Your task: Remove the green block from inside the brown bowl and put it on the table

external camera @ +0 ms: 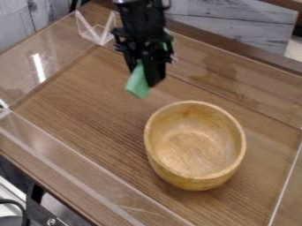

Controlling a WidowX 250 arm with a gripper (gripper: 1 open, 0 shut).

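- Can't make out the fingertips of the gripper (139, 64) v. well, dark & blurry up there
- Can't see the upper part of the arm (147, 11) either, cut off by the top edge of the pic
- Pressed in on the block (140, 80), so pinching it afaict, w/ the top end of the green hidden by the dark parts
- Holding it tilted, lower end hanging down, up & left of the bowl (195, 146) in view, outside the rim
- Can't tell exactly how high over the table (77, 110)
- Looking into the bowl from above, w/ its inside in plain view, sitting on the table near the right side
- Also got a clear wall (88, 172) along the near left edge, plus some cables (14, 212) in the bottom-left corner, partly cut off
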